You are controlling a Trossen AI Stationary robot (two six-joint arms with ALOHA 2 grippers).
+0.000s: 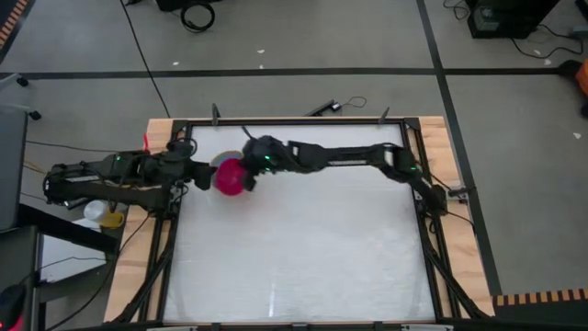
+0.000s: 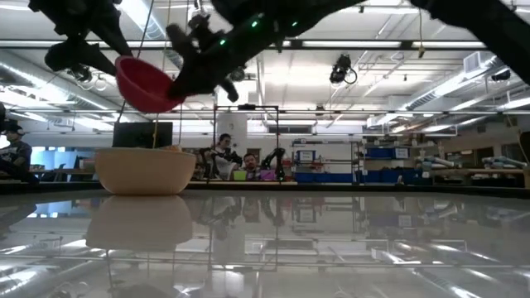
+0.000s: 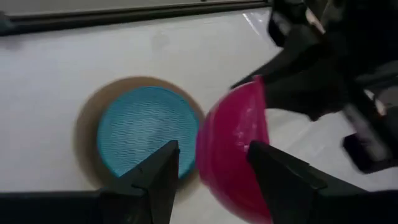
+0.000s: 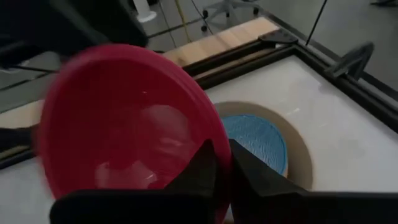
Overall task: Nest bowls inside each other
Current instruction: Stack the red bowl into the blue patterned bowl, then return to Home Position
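Note:
A magenta bowl [image 1: 231, 177] hangs tilted above the table's far left part, with my right gripper [image 4: 222, 152] shut on it. Just beside and below it, a beige bowl [image 2: 145, 170] stands on its base on the table. A light blue bowl [image 3: 146, 138] sits inside the beige one. My left gripper [image 3: 212, 149] is open a little to the left of the magenta bowl, pointing toward it, with the bowl's edge between its fingers. My right gripper pinches the magenta bowl's rim [image 4: 211, 134], one finger inside the bowl and one outside. The fingers come from the table's right side, slanting down. The bowl is lifted clear of the table and tilted [image 2: 149, 83], higher than the beige bowl's rim.
A black frame [image 1: 418, 198] runs around the white table top, with wooden strips outside it. The near and right parts of the top [image 1: 312, 257] are free room. People sit in the room beyond the far edge [image 2: 224, 157].

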